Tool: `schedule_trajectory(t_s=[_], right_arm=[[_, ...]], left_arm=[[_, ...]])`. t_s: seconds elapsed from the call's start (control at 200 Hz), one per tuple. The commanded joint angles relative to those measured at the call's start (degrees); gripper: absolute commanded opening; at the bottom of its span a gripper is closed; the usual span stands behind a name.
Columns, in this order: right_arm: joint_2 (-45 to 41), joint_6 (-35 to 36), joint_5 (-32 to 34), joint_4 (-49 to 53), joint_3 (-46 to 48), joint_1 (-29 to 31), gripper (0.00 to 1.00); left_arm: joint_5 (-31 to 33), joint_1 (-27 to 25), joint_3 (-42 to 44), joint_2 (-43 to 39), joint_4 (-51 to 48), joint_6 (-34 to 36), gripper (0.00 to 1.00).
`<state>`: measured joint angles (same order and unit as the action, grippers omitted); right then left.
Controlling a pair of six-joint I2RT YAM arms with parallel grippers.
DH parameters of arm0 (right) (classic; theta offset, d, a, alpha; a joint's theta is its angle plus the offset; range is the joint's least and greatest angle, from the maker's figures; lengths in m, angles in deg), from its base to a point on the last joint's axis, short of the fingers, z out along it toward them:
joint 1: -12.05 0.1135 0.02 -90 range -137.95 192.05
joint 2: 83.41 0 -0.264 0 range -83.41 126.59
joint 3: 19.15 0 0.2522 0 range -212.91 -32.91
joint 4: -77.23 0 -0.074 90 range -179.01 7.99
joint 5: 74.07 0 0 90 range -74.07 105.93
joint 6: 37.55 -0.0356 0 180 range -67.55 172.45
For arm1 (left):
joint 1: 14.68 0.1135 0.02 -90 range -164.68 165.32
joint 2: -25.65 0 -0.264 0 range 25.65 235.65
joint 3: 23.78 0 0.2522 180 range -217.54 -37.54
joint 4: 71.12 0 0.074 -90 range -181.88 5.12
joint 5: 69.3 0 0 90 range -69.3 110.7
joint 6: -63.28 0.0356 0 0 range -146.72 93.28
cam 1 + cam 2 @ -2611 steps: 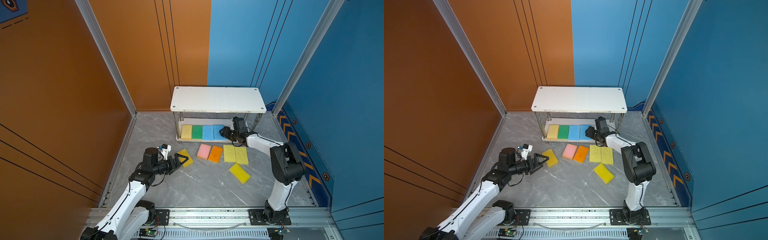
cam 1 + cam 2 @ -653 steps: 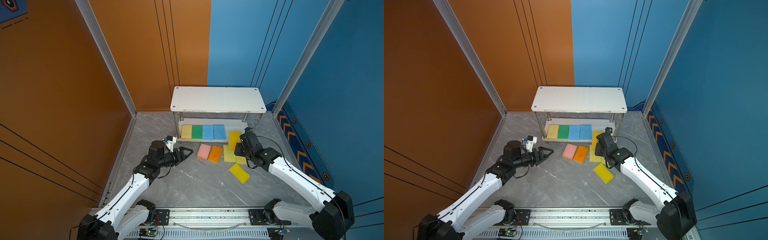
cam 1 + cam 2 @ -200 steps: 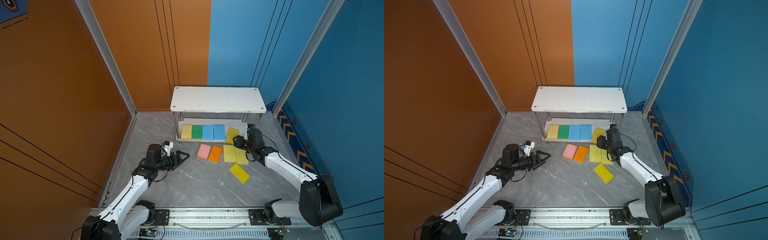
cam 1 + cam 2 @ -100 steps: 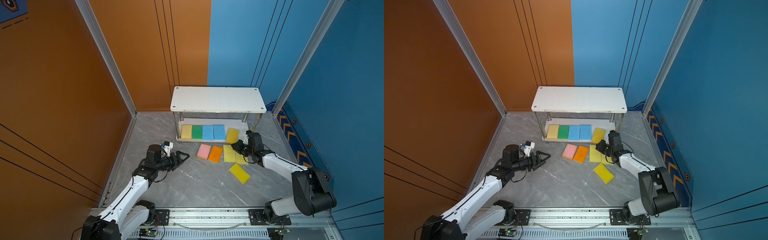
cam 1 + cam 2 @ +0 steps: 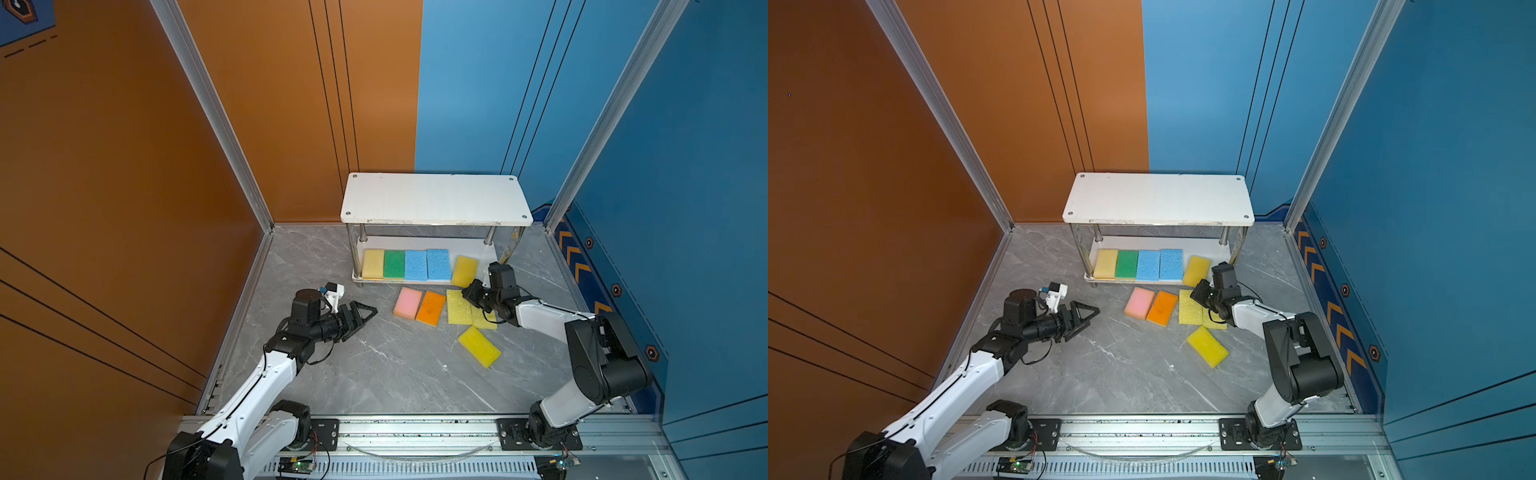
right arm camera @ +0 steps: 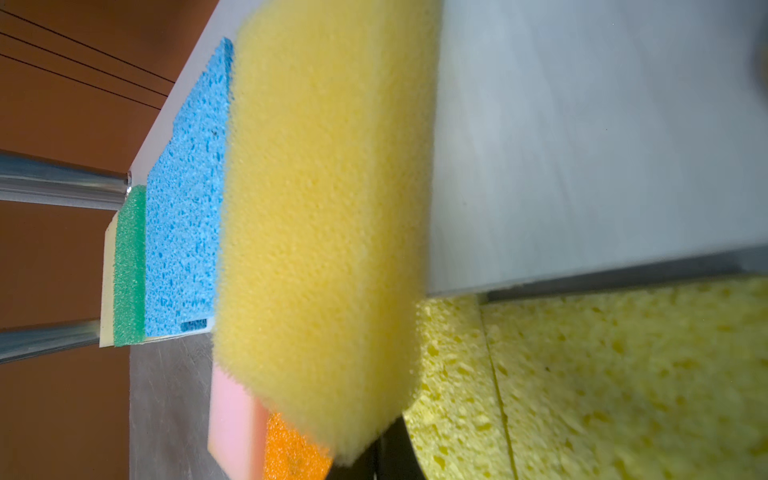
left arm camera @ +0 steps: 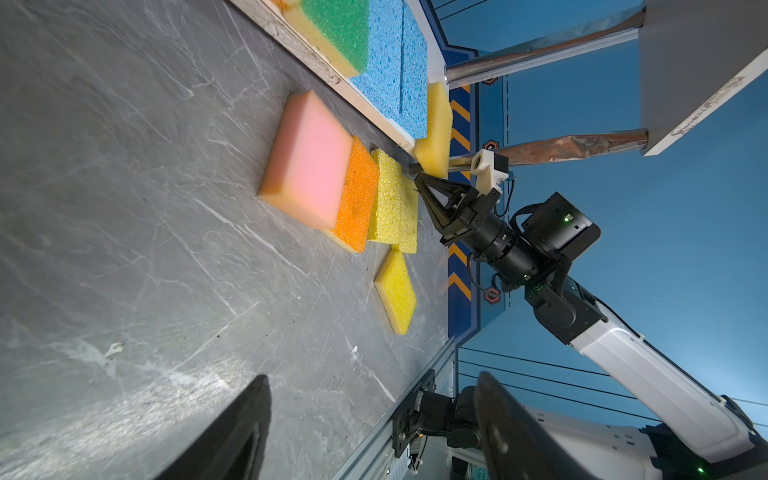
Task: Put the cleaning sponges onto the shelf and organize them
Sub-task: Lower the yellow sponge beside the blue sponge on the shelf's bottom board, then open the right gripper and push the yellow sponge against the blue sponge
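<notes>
- white two-tier shelf with shiny metal posts [image 5: 436, 199] stands at the back of the grey marbled tabletop [image 5: 374, 374].
- lower board, left to right in both top views: pale yellow foam sponge [image 5: 373, 263], green foam sponge [image 5: 394, 264], first light blue foam sponge [image 5: 416, 265], second light blue foam sponge [image 5: 439, 264]. All lie flat, side by side, touching.
- smooth yellow foam sponge [image 5: 465, 271] sits at the right end of that row, tilted. Its far end is on the lower board beside the second light blue foam sponge. Its near end hangs past the board's front edge, by the front right post.
- right claw [image 5: 465, 291]: clenched, jaws tip to tip, nothing between them in the left wrist view. The tip is right at the tilted sponge's near end; cannot tell if it touches.
- on the tabletop in front of the shelf, one row: pink foam sponge [image 5: 408, 303], orange foam sponge [image 5: 431, 308] touching it, then two coarse-pored yellow foam sponges [image 5: 459, 307] side by side. The right one is partly under the right arm.
- bright yellow foam sponge [image 5: 479, 346] lies flat and diagonal, nearer the front, just beside the coarse pair.
- left claw [image 5: 372, 311]: released, jaws wide, empty. It is well above the tabletop left of the pink foam sponge, pointing at it but apart from it.
</notes>
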<state>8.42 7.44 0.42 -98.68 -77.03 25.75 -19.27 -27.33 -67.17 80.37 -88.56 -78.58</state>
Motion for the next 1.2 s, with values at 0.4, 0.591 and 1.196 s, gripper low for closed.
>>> schedule_trajectory(t_s=[0.4,0.591,1.196], right_arm=[[-2.17,3.39,8.61,3.24,-1.34,-0.42,0.0],[-6.42,2.72,10.98,3.8,1.92,-0.42,0.0],[-2.25,4.86,15.61,4.12,-3.07,-0.53,0.0]], left_arm=[[-1.43,0.91,0.71,-0.14,-0.24,0.97,0.78],[-1.68,0.91,0.82,0.25,0.19,0.89,0.78],[-2.75,1.84,0.52,0.39,-0.72,1.67,0.78]])
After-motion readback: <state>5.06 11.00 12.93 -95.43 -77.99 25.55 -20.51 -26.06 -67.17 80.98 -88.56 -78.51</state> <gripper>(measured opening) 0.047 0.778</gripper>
